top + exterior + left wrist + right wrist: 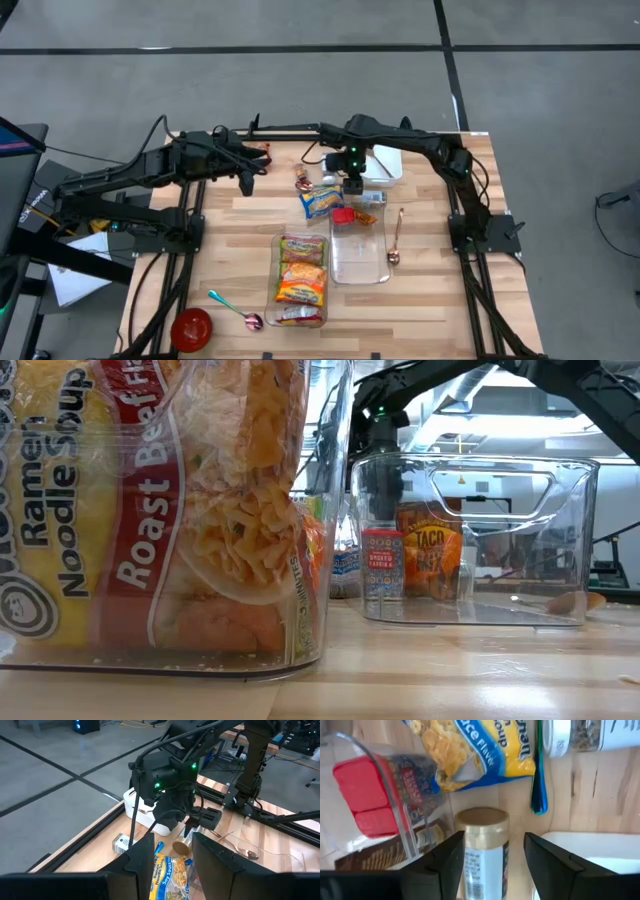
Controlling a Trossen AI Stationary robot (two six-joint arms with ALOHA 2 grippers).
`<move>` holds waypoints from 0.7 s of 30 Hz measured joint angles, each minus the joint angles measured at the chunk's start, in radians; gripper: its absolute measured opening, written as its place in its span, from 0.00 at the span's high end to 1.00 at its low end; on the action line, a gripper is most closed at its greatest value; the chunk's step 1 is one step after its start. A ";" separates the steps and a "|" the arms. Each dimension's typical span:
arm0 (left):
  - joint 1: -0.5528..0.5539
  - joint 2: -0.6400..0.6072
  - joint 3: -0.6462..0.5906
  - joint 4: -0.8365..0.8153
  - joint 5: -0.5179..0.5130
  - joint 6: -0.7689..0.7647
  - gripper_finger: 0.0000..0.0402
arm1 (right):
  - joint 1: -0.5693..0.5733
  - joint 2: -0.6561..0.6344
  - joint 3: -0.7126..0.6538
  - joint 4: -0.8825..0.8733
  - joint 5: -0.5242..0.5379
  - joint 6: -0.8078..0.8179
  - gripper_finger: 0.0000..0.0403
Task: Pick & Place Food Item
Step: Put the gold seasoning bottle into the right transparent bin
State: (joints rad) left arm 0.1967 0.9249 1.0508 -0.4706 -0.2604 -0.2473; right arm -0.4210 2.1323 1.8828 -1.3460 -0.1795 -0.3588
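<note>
A jar with a gold lid (481, 827) lies on its side on the wooden table, next to the yellow-and-blue noodle packet (480, 750). My right gripper (490, 865) points down over the jar and is open, with one finger on each side of the jar's body. In the left wrist view the jar (181, 847) lies just under my right gripper (192, 822). My left gripper (175, 870) hangs open and empty above the table's far left part (245, 180).
A clear bin (358, 245) beside the jar holds a red-lidded spice jar (365, 795) and a taco mix packet (430, 560). A second clear bin (300, 280) holds ramen packs. A white dish (385, 162), a small jar (301, 180), spoons (395, 240) and a red bowl (191, 328) lie around.
</note>
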 joint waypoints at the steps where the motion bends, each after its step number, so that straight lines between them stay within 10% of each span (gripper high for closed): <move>1: 0.000 0.000 0.000 0.000 0.000 0.001 0.68 | 0.000 0.000 0.000 0.004 0.001 0.000 0.50; 21: 0.000 0.000 0.000 0.048 0.002 -0.025 0.68 | 0.101 0.108 0.003 -0.087 0.277 0.068 0.39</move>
State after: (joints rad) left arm 0.1967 0.9253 1.0504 -0.4229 -0.2581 -0.2721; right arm -0.3195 2.2405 1.8858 -1.4326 0.0977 -0.2909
